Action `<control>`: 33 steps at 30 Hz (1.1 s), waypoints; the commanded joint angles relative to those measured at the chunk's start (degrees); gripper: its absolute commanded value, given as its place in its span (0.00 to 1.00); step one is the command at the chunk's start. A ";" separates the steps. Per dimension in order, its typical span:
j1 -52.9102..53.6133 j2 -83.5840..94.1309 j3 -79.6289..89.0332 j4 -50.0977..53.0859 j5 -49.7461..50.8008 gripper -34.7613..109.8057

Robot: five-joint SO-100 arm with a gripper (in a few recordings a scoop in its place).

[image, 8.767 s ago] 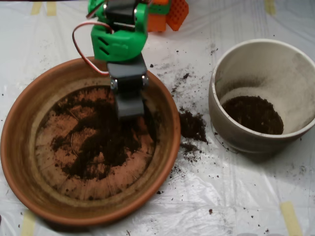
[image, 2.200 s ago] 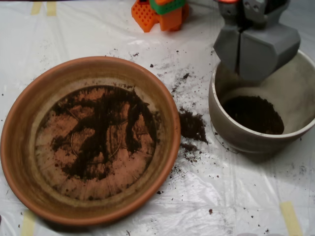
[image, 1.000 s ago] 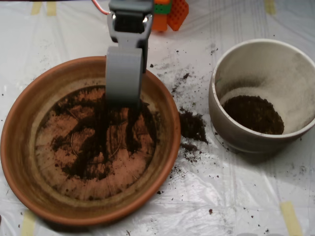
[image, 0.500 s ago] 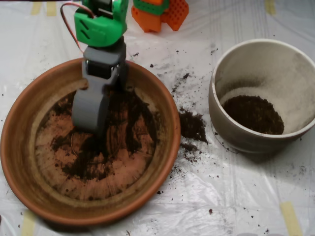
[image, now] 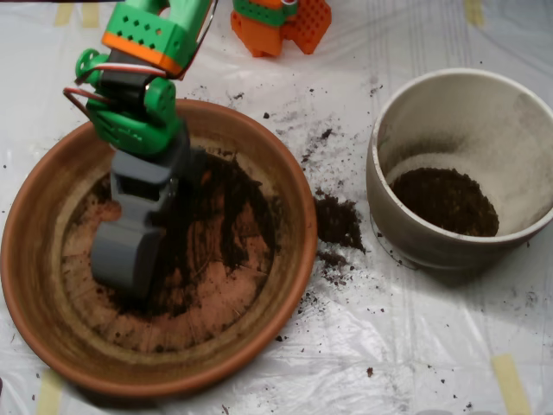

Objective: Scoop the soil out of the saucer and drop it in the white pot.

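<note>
A grey clamshell scoop (image: 123, 259) on a green and orange robot arm (image: 138, 82) reaches down into a large, shallow terracotta saucer (image: 34, 207) at the left of the scene, its tip low over the left part of the dish's stained bottom; whether its two halves are apart or together cannot be told from above. Dark, crumbly soil (image: 220, 216) lies in thin streaks and patches across the saucer's floor, thickest just right of the scoop. To the right, well apart from the saucer, stands a round, deep off-white ceramic pot (image: 518, 112) with dusty inner walls, and a layer of the same dark earth (image: 443, 201) covers its bottom. Between the two vessels a small heap of spilled soil (image: 337, 223) sits on the white plastic sheet (image: 363, 346) that covers the table, with finer crumbs scattered around it. An orange plastic block (image: 289, 22) sits at the far edge, and strips of pale yellow tape (image: 510, 380) hold the sheet at its corners
</note>
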 commanded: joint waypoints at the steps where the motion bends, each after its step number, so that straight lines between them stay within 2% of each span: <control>1: 0.70 -3.08 -10.02 4.04 -0.26 0.62; 6: -0.88 -7.56 -14.50 8.79 -2.81 0.57; 12: -1.14 -7.65 -13.62 9.40 -3.16 0.52; 16: -0.35 -6.42 -11.51 8.61 -3.69 0.44; 33: -0.35 19.42 19.78 -10.11 -5.98 0.26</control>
